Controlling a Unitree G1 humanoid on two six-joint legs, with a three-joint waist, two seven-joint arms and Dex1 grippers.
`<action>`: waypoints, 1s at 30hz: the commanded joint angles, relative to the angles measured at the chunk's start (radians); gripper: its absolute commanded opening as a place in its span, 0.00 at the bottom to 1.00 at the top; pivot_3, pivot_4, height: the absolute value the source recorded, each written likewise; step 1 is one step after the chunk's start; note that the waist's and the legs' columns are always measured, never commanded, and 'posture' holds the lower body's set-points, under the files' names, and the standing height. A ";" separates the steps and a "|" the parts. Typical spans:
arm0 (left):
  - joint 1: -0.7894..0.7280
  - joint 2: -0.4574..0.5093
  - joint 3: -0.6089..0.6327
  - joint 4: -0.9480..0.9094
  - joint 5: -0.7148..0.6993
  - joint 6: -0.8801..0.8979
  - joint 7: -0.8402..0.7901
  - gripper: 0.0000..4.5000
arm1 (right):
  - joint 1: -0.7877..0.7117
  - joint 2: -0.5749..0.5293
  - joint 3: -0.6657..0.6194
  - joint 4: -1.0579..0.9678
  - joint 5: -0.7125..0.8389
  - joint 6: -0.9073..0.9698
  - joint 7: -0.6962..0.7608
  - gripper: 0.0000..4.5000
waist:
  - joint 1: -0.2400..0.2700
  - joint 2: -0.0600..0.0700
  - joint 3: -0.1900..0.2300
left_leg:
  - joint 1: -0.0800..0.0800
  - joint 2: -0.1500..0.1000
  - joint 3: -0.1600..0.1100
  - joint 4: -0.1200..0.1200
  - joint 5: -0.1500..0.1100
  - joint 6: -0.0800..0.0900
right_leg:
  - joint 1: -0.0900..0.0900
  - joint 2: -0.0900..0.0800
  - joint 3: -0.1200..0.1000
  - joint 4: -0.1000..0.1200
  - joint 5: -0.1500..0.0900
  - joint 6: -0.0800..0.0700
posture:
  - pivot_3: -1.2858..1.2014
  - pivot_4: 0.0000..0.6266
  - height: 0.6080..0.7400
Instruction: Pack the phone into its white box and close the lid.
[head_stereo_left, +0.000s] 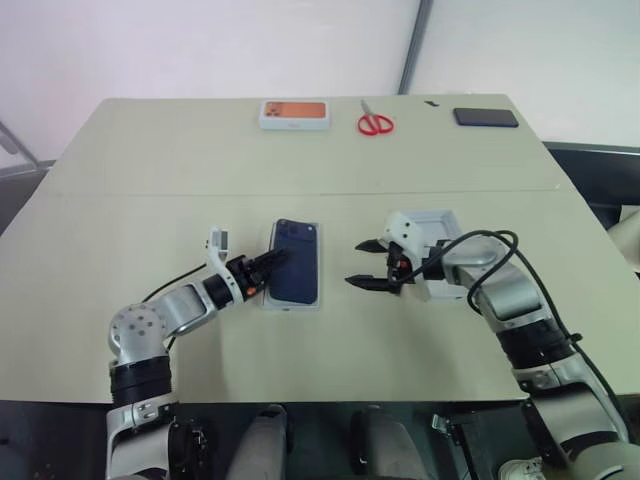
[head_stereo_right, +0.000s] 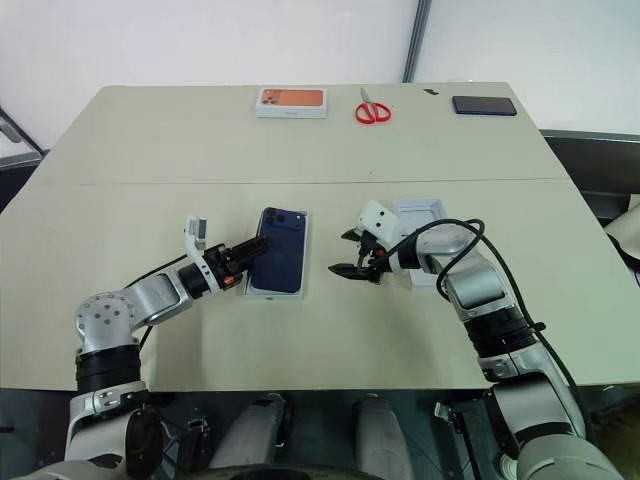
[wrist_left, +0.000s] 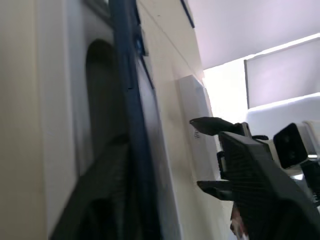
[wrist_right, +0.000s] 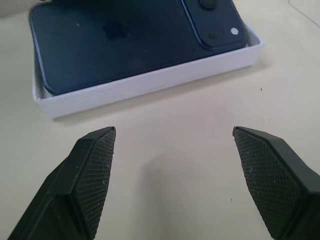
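The dark blue phone (head_stereo_left: 298, 262) lies back up inside the shallow white box (wrist_right: 150, 82) near the middle of the table, its camera cluster at the far end. My left gripper (head_stereo_left: 272, 270) is at the box's left side, open, with one finger reaching over the phone's left edge. Just right of the box, a short gap away, my right gripper (head_stereo_left: 358, 264) is open with nothing between its fingers (wrist_right: 95, 170). The lid (head_stereo_left: 440, 225) lies open side up behind my right hand, partly hidden by it.
Along the table's far edge lie a white box with an orange picture (head_stereo_left: 294, 114), red scissors (head_stereo_left: 375, 123) and a black phone (head_stereo_left: 486, 117). A black cable loops over my right forearm (head_stereo_left: 490, 262).
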 joint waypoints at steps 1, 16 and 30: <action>-0.001 0.040 -0.006 -0.040 -0.008 0.017 0.004 0.82 | -0.028 0.011 -0.010 -0.007 0.012 -0.016 -0.003 0.88 | -0.003 0.000 0.000 | 0.000 0.000 0.000 0.000 0.000 0.000 | 0.000 0.000 0.000 0.000 0.000 0.000 | 0.52 0.24 1.00; 0.009 0.194 -0.036 -0.080 0.002 0.069 -0.055 0.82 | -0.056 0.074 0.014 0.013 0.003 -0.034 -0.015 0.88 | -0.003 0.000 0.000 | 0.000 0.000 0.000 0.000 0.000 0.000 | 0.000 0.001 0.000 0.000 0.000 0.000 | 0.52 0.24 1.00; 0.015 0.244 -0.096 -0.076 0.141 -0.041 -0.148 0.82 | -0.085 0.094 0.023 0.050 -0.006 -0.055 -0.027 0.88 | -0.005 0.000 0.000 | 0.000 0.000 0.000 -0.001 0.000 0.000 | 0.000 0.000 0.000 -0.001 0.000 0.000 | 0.52 0.24 1.00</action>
